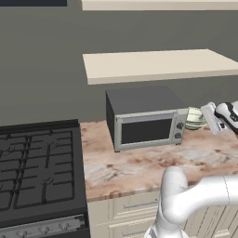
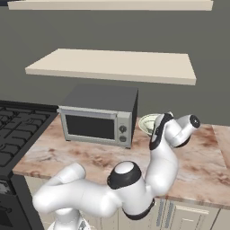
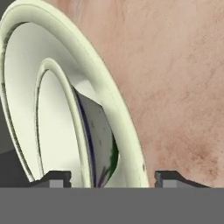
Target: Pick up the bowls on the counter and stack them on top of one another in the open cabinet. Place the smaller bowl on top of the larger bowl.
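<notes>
Two pale greenish-white bowls stand on the counter [image 1: 139, 162] just right of the microwave. In the hand view the larger bowl [image 3: 105, 83] fills the left side, and the smaller bowl [image 3: 52, 122] shows inside its rim. From the base cameras they read as one pale shape [image 1: 195, 118] [image 2: 148, 122]. My gripper [image 3: 111, 178] is down at the bowls, its fingers apart on either side of the near rims, with a gap showing at each fingertip. The gripper [image 1: 209, 117] reaches in from the right, its hand [image 2: 158, 128] hanging over the bowls.
A grey microwave [image 1: 144, 123] [image 2: 99, 119] stands close to the left of the bowls. The open cabinet's beige shelf [image 1: 158, 65] [image 2: 117, 65] hangs above it. A black stove [image 1: 37, 172] takes the left end. Bare marbled counter [image 3: 183, 87] lies right of the bowls.
</notes>
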### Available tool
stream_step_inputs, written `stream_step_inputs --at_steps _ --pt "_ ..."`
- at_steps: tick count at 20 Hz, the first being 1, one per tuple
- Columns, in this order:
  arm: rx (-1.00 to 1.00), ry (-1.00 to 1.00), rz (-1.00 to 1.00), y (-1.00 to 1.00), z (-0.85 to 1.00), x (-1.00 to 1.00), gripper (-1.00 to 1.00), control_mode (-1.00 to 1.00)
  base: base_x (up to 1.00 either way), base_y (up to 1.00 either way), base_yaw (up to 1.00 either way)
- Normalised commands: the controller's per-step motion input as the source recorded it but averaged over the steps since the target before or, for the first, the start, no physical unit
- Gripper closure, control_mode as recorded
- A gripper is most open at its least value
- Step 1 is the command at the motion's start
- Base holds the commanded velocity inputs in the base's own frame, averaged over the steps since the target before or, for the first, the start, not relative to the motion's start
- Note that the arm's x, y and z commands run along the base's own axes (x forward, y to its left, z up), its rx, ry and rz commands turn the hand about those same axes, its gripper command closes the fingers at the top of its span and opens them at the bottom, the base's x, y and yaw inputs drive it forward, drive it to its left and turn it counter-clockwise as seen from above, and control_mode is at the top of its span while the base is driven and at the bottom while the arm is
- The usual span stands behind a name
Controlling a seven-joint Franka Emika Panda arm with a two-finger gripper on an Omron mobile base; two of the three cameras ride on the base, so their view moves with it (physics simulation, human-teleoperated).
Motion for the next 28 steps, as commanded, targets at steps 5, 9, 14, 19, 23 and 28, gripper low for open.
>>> stream_step_inputs --at_steps 5,9,14,19,23,28 --pt "0.03 0.0 0.0 0.0 -0.01 0.04 1.0 -1.0 0.0 0.0 0.0" --pt "0.0 0.0 0.0 0.0 0.0 0.0 1.0 -1.0 0.0 0.0 0.0" --pt "0.0 -0.06 0.0 0.0 0.02 0.0 1.0 -1.0 0.0 0.0 0.0" --pt "-0.04 -0.15 -0.01 0.0 0.32 -0.12 1.0 -1.0 0.0 0.0 0.0" --pt "-0.11 -0.04 0.0 0.01 0.23 -0.1 1.0 -1.0 0.0 0.0 0.0" --pt "-0.12 -0.01 0.0 0.0 0.3 -0.14 1.0 -1.0 0.0 0.0 0.0"
